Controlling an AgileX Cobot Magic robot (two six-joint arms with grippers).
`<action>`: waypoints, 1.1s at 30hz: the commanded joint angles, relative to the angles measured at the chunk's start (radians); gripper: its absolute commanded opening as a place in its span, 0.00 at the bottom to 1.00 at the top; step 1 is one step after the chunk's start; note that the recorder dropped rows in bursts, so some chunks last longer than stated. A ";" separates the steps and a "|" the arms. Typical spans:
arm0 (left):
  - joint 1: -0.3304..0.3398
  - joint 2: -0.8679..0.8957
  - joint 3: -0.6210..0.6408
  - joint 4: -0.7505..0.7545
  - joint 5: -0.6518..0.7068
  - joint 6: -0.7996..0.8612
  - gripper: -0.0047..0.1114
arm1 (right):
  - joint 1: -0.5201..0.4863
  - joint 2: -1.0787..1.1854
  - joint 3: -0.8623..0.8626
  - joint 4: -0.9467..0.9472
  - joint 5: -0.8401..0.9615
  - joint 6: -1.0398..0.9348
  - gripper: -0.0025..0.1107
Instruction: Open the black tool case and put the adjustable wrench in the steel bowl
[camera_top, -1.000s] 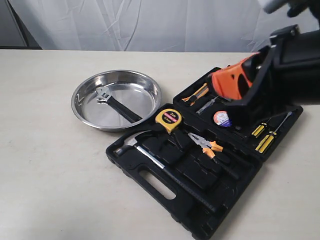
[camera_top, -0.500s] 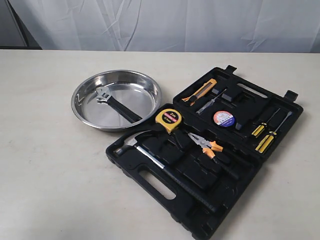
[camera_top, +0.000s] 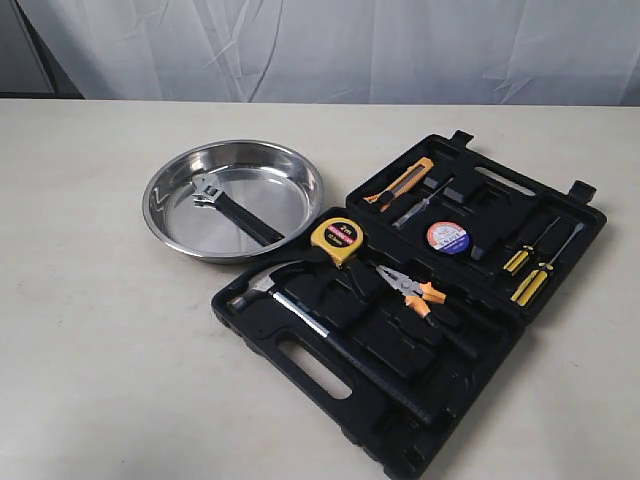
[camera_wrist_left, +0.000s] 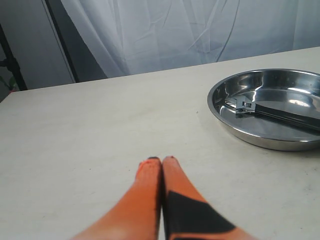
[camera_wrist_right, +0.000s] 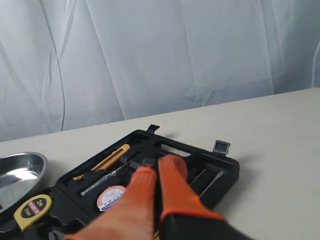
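The black tool case lies open flat on the table, both halves showing their tools. The adjustable wrench rests inside the steel bowl, silver head toward the bowl's left, black handle toward the case; the left wrist view shows the wrench in the bowl too. Neither gripper appears in the exterior view. My left gripper is shut and empty above bare table, well short of the bowl. My right gripper is shut and empty short of the open case.
In the case lie a claw hammer, orange-handled pliers, a yellow tape measure, a tape roll, a utility knife and yellow screwdrivers. A white curtain hangs behind the table.
One second ago the right arm and its orange gripper hung over the case's far right; it has withdrawn out of the exterior view. The case, bowl and wrench have not moved.
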 joint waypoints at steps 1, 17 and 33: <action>-0.002 -0.004 -0.002 -0.002 -0.011 -0.004 0.04 | -0.006 -0.024 0.008 0.015 -0.024 -0.004 0.01; -0.002 -0.004 -0.002 -0.002 -0.011 -0.004 0.04 | -0.006 -0.024 0.008 0.034 -0.034 -0.004 0.01; -0.002 -0.004 -0.002 -0.002 -0.011 -0.004 0.04 | -0.006 -0.024 0.008 0.034 -0.034 -0.004 0.01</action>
